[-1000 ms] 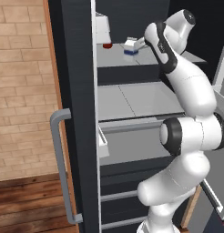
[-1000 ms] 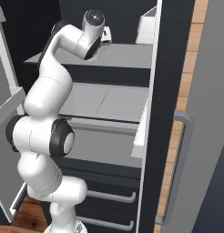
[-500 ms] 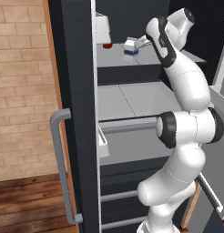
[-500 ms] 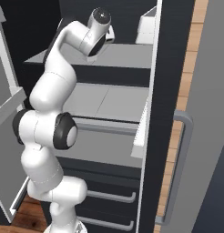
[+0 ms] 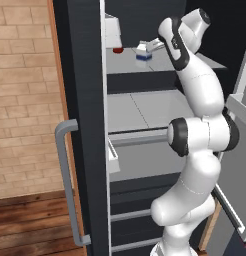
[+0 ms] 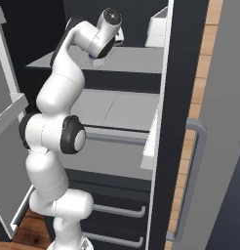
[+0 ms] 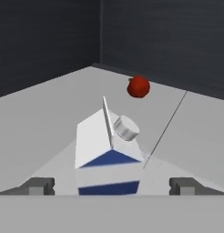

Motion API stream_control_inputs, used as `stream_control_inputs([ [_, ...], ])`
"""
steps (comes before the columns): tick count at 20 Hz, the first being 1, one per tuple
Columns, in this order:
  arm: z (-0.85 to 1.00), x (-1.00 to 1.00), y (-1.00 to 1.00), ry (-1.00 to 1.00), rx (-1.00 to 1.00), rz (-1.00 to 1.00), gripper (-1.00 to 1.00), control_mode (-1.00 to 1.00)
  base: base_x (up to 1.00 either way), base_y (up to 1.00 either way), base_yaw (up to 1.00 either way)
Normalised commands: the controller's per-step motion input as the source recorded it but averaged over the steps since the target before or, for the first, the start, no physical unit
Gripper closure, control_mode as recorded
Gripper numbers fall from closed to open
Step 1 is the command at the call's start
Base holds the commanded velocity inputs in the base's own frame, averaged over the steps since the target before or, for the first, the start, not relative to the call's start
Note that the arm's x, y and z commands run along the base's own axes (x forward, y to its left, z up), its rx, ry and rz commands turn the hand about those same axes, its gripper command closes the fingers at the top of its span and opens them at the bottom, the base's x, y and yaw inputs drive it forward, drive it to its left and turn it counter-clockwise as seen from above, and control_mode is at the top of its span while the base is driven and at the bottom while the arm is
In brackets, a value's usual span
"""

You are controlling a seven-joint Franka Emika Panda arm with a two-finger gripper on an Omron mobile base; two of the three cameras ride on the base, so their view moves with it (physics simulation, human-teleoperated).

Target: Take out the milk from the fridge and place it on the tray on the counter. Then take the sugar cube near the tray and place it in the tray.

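The fridge (image 5: 85, 100) stands open, and the arm reaches into its upper compartment. The milk (image 7: 109, 154) stands upright on the top shelf (image 7: 50, 118), well forward of the shelf's rear corner and clear of the side wall. The gripper (image 7: 111, 185) is spread wide, with one fingertip (image 7: 38, 185) to each side of the carton's lower part. A visible gap remains on both sides, so the carton is bracketed but not clamped.

Surrounding items: a small red fruit (image 7: 138, 86) rests on the same shelf behind the milk, nearer the back wall and apart from the carton. Nothing lies between the fingertips and the carton.

In the left base view, the milk (image 5: 142, 53) shows its dark blue band, with the arm's wrist just to its right. Toward the shelf's left edge, a plain white bin (image 5: 112, 32) sits on the fridge door, with a red item below it, apart from the carton. This view also shows the grey bar handle (image 5: 67, 185) on the door edge and the lower shelves and drawer.

In the right base view, the arm's upper links cover the carton; a white bin on the other door appears at the shelf's right edge, beside the fridge (image 6: 185, 73) door edge.
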Motion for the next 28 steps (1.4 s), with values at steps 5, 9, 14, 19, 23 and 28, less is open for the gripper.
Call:
stream_control_inputs([
  [5,0.0,0.21,0.11,0.01,0.0,0.01,-1.0,-1.0,0.0,0.0,0.0],
  [9,-0.03,0.16,0.06,0.03,0.0,0.0,-1.0,-1.0,0.0,0.0,0.0],
  [14,-0.02,0.09,0.0,0.03,0.01,0.02,-1.0,-1.0,0.0,0.0,0.0],
  [19,-0.07,0.18,0.0,0.01,0.0,0.02,-1.0,-1.0,0.0,0.0,0.0],
  [23,-0.08,0.11,0.0,0.0,0.0,0.03,-1.0,-1.0,0.0,0.0,0.0],
  [28,-0.08,0.07,0.1,0.0,0.0,0.03,1.0,-1.0,0.0,0.0,0.0],
])
